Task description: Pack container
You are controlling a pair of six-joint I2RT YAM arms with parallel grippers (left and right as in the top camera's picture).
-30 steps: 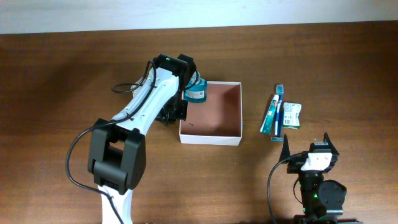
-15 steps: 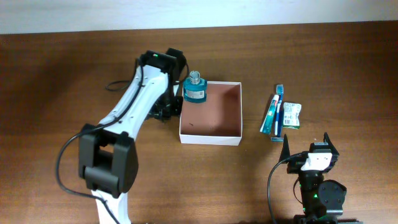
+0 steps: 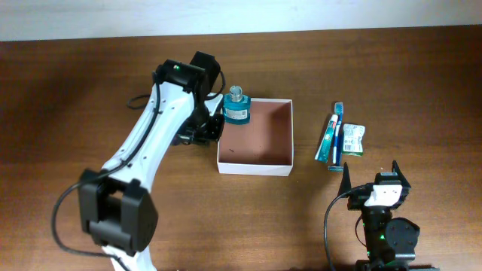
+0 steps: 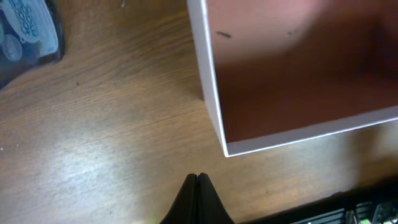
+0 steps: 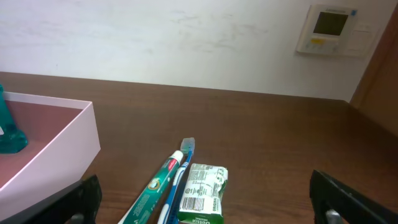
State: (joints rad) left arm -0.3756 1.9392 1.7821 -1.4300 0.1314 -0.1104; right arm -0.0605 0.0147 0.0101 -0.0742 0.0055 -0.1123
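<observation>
Teal bottle (image 3: 236, 110) upright, toothpaste tube (image 3: 327, 141) touching blue toothbrush (image 3: 338, 120), green packet (image 3: 352, 139) just beside them, brown wooden table (image 3: 392, 75)

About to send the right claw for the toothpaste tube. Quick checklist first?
1. Right claw open: ok.
2. Toothpaste tube ahead of the right claw, on the table right of the container: ok, reach looks likely.
3. Tube free of its neighbours: not ok. It lies tight against the toothbrush, with the green packet just beside.
4. Bare floor in the container: ok, most of it is free.
5. Left claw shut, empty, outside the container's wall: ok.
6. Blue bottle inside the container: ok. The overhead view puts it at the upper left corner, and the left wrist view shows something else blue on the table outside the wall.
</observation>
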